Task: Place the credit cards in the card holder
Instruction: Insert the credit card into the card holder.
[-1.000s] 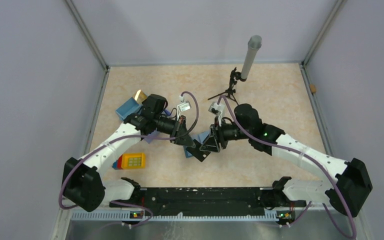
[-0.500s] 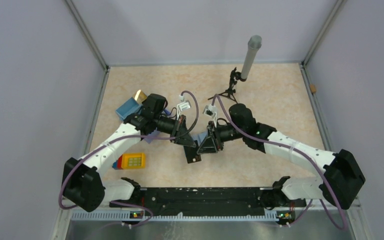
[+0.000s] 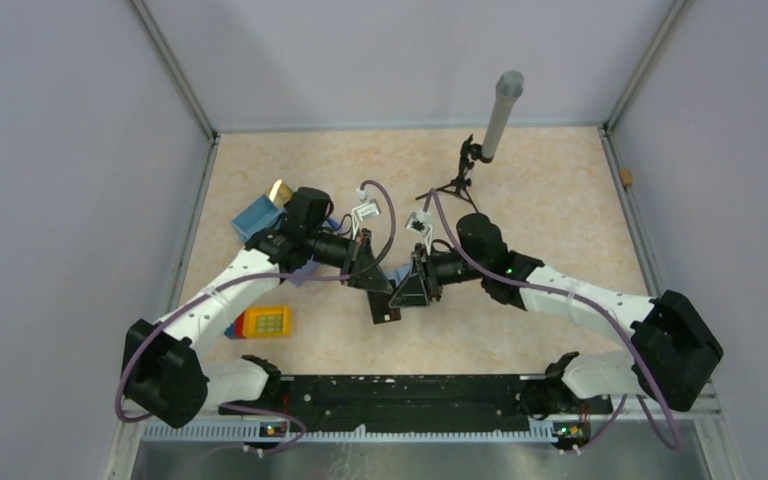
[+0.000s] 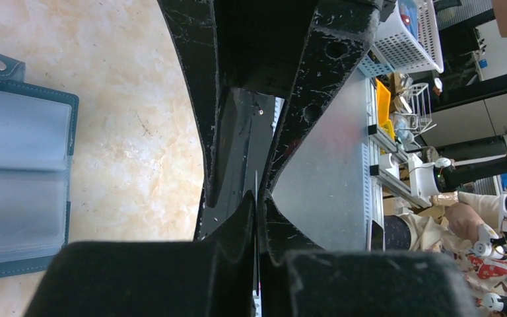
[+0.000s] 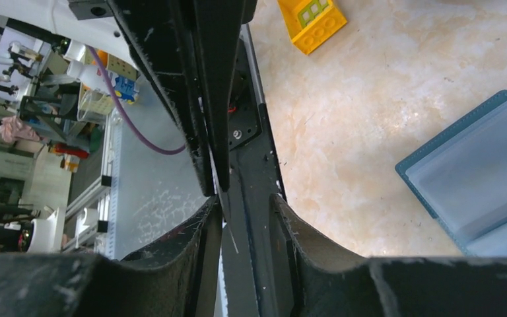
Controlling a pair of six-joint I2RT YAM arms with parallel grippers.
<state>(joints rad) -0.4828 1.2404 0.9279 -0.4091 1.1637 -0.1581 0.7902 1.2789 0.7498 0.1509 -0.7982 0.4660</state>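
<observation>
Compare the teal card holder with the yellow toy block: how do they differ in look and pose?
The card holder is teal with pale pockets inside; the yellow block is bright yellow. The card holder is thin and lies spread open; the yellow block is chunky, with studs on top. Both rest on the table.

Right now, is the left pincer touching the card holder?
Apart. Left wrist view shows bare table between the left pincer and the open card holder.
</observation>
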